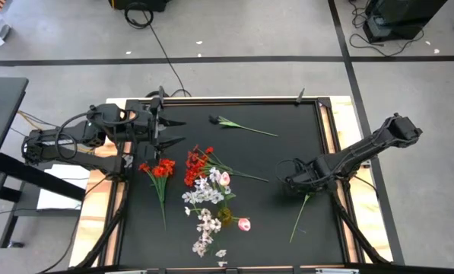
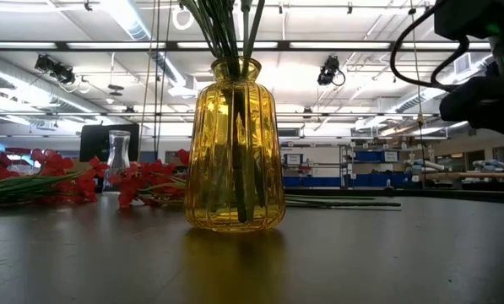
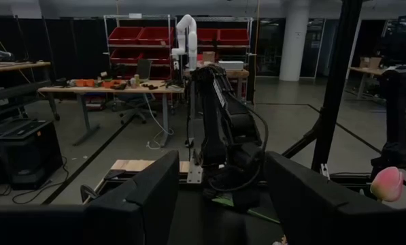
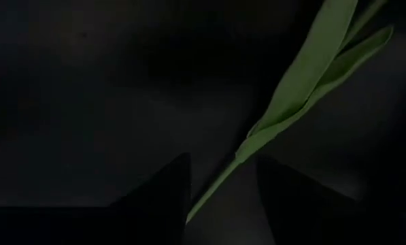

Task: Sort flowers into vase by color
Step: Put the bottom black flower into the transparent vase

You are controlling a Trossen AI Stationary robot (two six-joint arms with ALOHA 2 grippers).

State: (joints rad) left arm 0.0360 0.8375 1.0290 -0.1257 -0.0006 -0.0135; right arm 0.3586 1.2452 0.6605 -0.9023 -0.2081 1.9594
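Black mat (image 1: 287,152) covering table, light wooden border visible at edges. No legible writing or labels anywhere in view.

Left gripper (image 1: 173,131) at mat's far-left area, fingers spread apart with nothing between them; left wrist view shows gap between fingers (image 3: 148,197) empty, looking across toward right arm.

Right gripper (image 1: 293,176) low over mat on right side, fingers parted and straddling thin stem of green leafy stem (image 4: 305,102); contact with stem not certain. Same stem trailing toward near edge in high view (image 1: 299,217).

Red flowers (image 1: 160,169) lying on mat just beside left gripper, second red cluster (image 1: 196,164) near centre. White-lilac sprays (image 1: 205,194) at centre, more nearer front edge (image 1: 205,232). Pink tulip bud (image 1: 244,224) beside them, another (image 1: 224,178) by red cluster. Separate green stem (image 1: 242,125) lying near far edge.

Low view: amber ribbed glass vase (image 2: 235,152) upright, several green stems inside; smaller clear vase (image 2: 118,160) behind red blossoms.
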